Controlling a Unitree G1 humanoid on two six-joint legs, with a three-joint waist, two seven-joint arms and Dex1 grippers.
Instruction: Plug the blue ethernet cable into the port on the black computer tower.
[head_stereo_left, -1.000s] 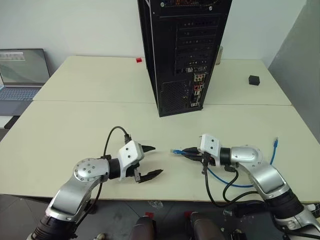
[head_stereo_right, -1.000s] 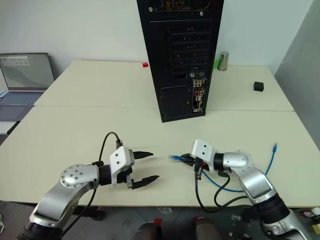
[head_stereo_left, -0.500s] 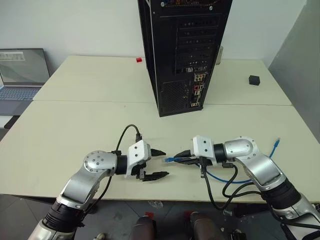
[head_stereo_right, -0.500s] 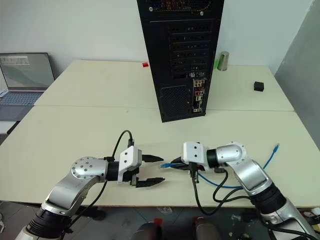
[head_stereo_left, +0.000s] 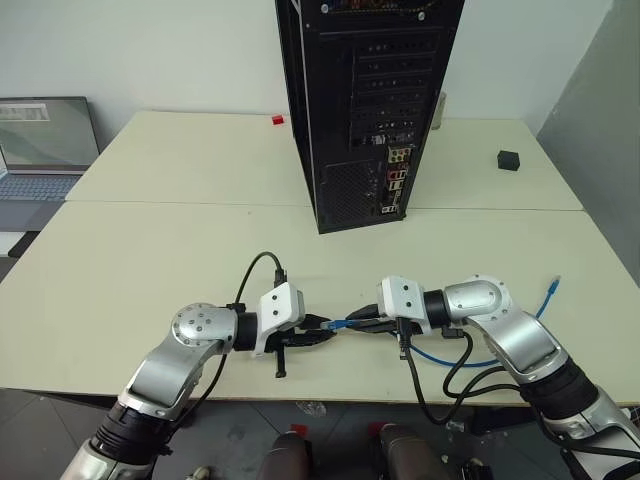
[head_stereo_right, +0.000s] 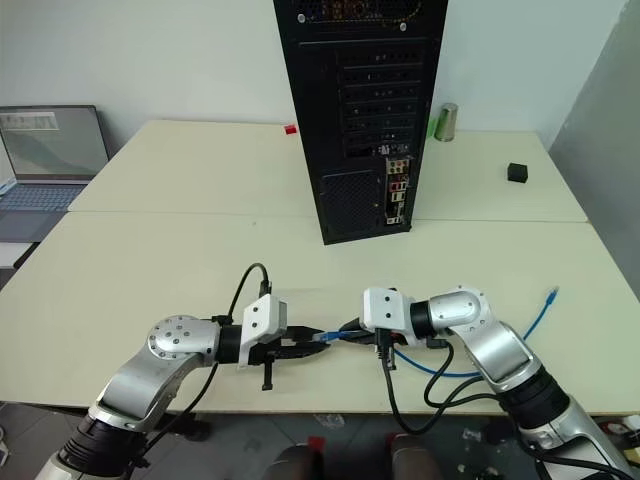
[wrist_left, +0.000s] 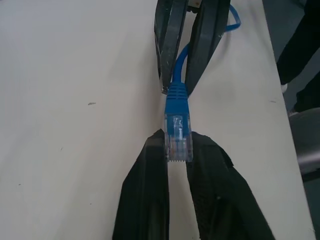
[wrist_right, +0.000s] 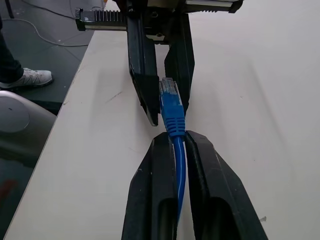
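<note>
Handover near the table's front edge, roughly 6 o'clock in the head views; judged step: passing the plug end from right claw to left before insertion. Left gripper (head_stereo_left: 322, 332), two matte black ribbed fingers on a white housing, is closed narrow on the clear plastic plug of the thin bright-blue ethernet cable (wrist_left: 178, 131); the blue moulded boot juts just beyond its fingertips. Right gripper (head_stereo_left: 362, 322), same build, is clamped on the cord right behind that boot; the two claws sit tip to tip. To do it well, I judge: confirm the left grip is square on the plug's flat sides, not crushing the latch tab, before the right lets go; keep the cord slack. The rest of the cable loops at 4 o'clock, its far plug (head_stereo_left: 552, 285) lying on the smooth cream tabletop (head_stereo_left: 150, 250). The tall black metal computer tower (head_stereo_left: 365, 100) stands at 12 o'clock, well apart; perforated slot covers, mesh vent, small red and tan connectors on its rear panel.
</note>
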